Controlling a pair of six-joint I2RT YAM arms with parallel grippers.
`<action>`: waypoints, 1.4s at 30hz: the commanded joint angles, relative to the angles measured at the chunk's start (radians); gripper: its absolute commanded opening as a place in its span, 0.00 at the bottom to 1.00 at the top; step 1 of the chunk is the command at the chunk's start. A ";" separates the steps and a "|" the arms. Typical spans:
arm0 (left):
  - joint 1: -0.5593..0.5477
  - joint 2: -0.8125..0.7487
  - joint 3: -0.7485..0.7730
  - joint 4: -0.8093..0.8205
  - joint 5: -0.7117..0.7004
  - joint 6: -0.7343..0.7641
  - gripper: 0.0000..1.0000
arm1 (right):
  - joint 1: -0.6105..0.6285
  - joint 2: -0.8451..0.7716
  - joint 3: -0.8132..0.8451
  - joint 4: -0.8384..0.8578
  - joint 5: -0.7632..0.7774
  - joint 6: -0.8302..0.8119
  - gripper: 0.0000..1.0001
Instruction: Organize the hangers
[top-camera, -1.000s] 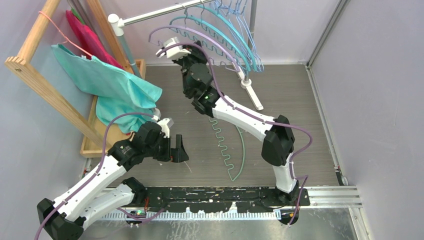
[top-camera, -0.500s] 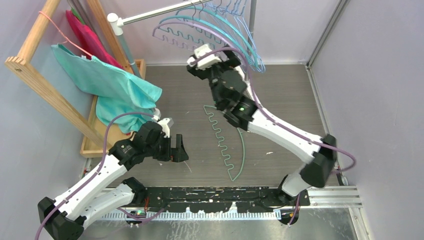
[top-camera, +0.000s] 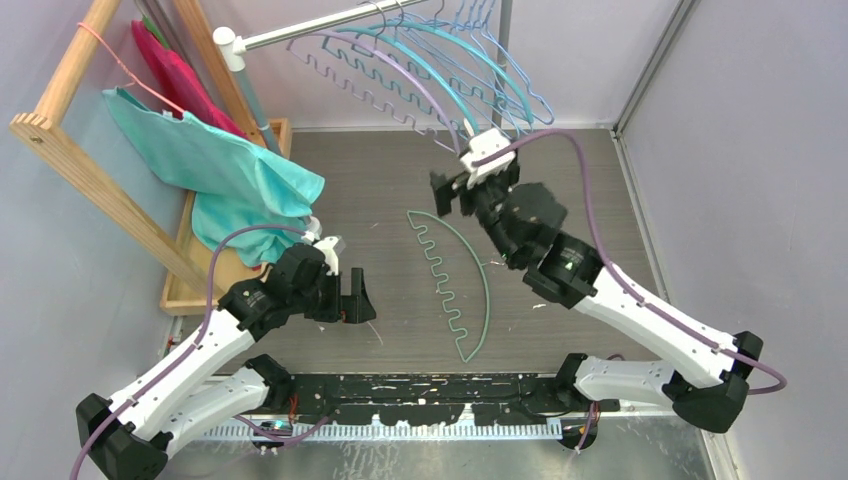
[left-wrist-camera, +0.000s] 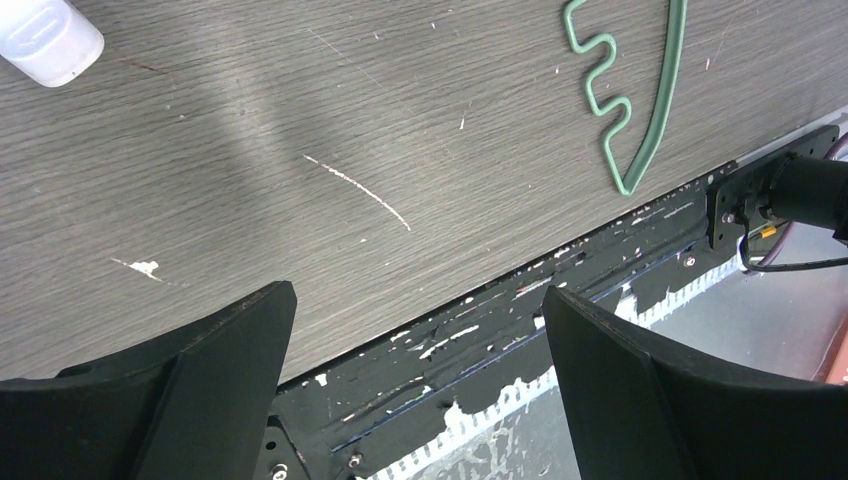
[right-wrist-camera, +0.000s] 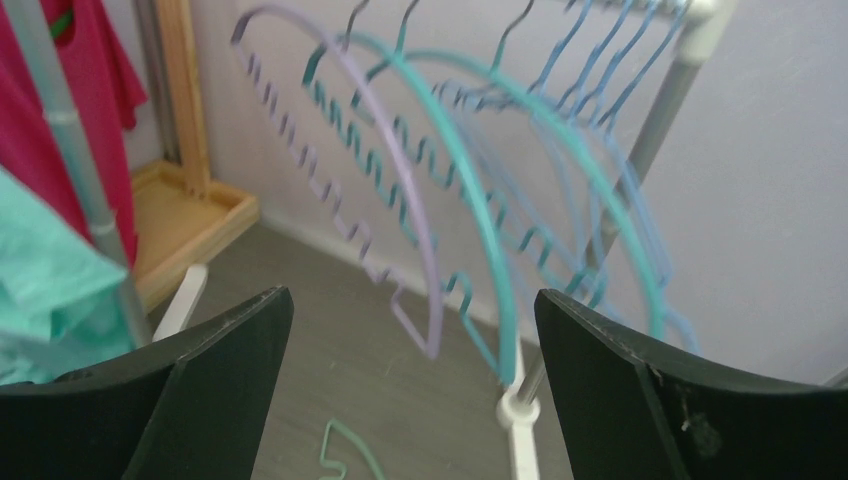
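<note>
I see a wooden rack (top-camera: 70, 70) at upper left, holding a teal cloth (top-camera: 230, 170), a magenta garment (top-camera: 175, 75) and a pink wire hanger (top-camera: 125, 72). A grey rail (top-camera: 300, 27) crosses the top.

So there was one lavender zigzag hanger (right-wrist-camera: 425, 270), teal arched hangers (right-wrist-camera: 500, 290), light-blue thin hangers (top-camera: 510, 85), a green wavy hanger (left-wrist-camera: 665, 95), grey woodgrain counter (left-wrist-camera: 300, 100).

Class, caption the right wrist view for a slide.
Open right gripper faces hanging lavender, teal and blue hangers; a green hanger lies on the table.

Walls: pale lavender panels (top-camera: 590, 60).
Surface: grey wood-grain (top-camera: 620, 170), scuffed with white marks.
Left side: slanted wooden frame (top-camera: 100, 188), wooden tray (top-camera: 178, 295) beneath.
</note>
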 joint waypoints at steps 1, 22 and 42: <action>-0.003 -0.007 0.002 0.045 -0.013 -0.009 0.98 | 0.021 -0.048 -0.199 -0.171 0.004 0.265 0.90; -0.003 -0.005 -0.013 0.060 -0.018 -0.032 0.98 | 0.021 -0.007 -0.719 -0.341 0.050 1.026 0.77; -0.003 -0.011 -0.064 0.088 -0.025 -0.056 0.98 | -0.039 0.248 -0.839 -0.185 0.016 1.129 0.02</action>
